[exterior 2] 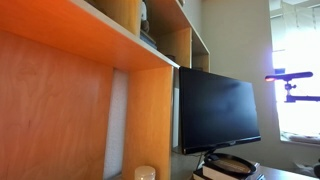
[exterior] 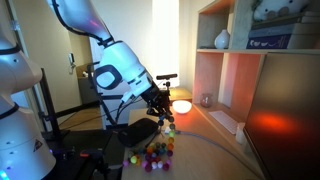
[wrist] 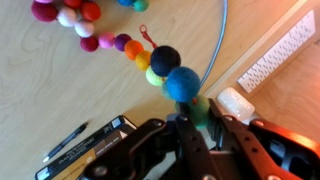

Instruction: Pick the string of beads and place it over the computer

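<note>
- I see the beads strung across the wooden surface, one end at my pincer and the rest bunched further off.
- The pincer is clamped narrow on a green bead at the end of the strand.
- A grey cable curves just beside the beads, with a white keyboard past it.
- A pen lies near the pincer.
- The monitor stands well apart from the beads.

Dark monitor just beside orange wooden shelving, bright window past it, pale round object at bottom edge
</note>
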Tool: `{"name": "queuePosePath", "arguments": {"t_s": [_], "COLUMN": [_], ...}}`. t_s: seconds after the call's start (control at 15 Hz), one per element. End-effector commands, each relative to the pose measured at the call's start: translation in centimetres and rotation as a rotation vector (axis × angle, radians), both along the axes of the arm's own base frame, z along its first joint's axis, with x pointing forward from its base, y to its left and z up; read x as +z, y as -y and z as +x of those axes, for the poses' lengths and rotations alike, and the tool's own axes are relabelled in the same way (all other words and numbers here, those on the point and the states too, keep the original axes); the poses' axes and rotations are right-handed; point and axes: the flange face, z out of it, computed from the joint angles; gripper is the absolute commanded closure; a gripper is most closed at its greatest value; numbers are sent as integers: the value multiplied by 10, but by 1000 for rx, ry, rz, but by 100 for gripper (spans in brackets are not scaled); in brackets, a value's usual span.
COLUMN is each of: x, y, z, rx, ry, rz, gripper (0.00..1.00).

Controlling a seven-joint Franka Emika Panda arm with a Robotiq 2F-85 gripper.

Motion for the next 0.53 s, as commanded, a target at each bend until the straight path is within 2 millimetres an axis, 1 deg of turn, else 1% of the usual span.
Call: {"name": "queuePosePath", "arguments": {"t_s": [0.0, 0.07, 0.13, 0.2, 0.33, 0.47], "x": [31, 38, 46, 52, 69, 80], "y": [8, 11, 12, 14, 16, 24], "z": [2, -4, -3, 3, -2, 0], "rx": [-12, -13, -16, -16, -2, -5], "ry": [52, 66, 79, 87, 107, 114], "rz": [-2, -5, -3, 0, 2, 8], "gripper": [95, 95, 95, 95, 95, 95]}}
